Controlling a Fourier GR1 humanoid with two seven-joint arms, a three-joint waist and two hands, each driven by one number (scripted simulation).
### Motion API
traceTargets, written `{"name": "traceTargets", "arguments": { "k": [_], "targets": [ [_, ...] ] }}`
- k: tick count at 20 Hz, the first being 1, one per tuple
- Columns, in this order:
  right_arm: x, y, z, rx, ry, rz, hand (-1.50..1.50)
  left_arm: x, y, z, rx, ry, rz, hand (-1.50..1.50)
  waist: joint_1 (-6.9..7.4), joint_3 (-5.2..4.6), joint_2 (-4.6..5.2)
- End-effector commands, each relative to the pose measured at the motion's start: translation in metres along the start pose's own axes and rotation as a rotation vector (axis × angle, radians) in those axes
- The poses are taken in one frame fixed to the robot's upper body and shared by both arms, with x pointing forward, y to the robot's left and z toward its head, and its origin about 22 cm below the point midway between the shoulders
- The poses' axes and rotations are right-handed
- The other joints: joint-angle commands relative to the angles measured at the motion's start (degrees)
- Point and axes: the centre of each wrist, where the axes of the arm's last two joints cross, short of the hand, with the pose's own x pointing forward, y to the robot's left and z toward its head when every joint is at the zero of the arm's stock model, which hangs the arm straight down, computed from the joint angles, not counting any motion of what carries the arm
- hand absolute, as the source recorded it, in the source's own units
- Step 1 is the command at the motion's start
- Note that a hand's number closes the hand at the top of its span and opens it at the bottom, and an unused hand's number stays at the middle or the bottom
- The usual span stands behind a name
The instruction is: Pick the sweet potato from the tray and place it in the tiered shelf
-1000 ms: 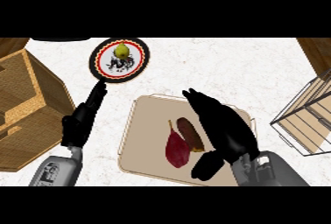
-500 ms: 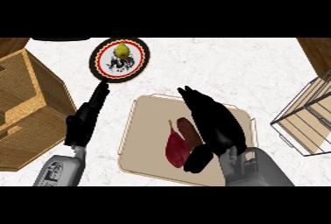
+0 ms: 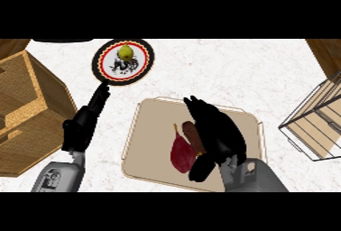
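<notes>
A dark red sweet potato (image 3: 180, 152) lies on the beige tray (image 3: 149, 131) in the middle of the counter, with a brown piece (image 3: 191, 131) beside it. My right hand (image 3: 214, 133) hovers over the tray's middle with straight fingers pointing away, thumb (image 3: 202, 166) down beside the sweet potato, covering part of it. My left hand (image 3: 85, 122) rests open at the left of the tray, fingers pointing up toward a plate. The wire tiered shelf (image 3: 318, 122) stands at the right edge.
A round plate (image 3: 124, 61) with a red rim holds a yellow-green fruit (image 3: 124, 51) at the back. A wooden crate (image 3: 30, 110) fills the left side. A wooden corner (image 3: 326, 52) shows at the top right.
My right hand has slid left over the tray and now sits above the sweet potato and brown piece. The left hand has stayed put.
</notes>
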Motion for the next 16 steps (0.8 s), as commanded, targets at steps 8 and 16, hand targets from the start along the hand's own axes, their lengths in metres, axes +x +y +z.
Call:
{"name": "traceTargets", "arguments": {
  "k": [8,16],
  "targets": [
    [-0.012,0.022,-0.025,0.016,0.069,0.049,-1.5,-0.009,-0.018,0.016,-0.005,0.002,-0.003,0.0,0.07,0.0,0.02],
    [-0.014,0.029,-0.014,0.015,0.067,0.071,-1.5,-0.005,0.004,0.001,0.0,-0.004,0.012,0.0,-0.03,0.0,0.01]
  ]
}}
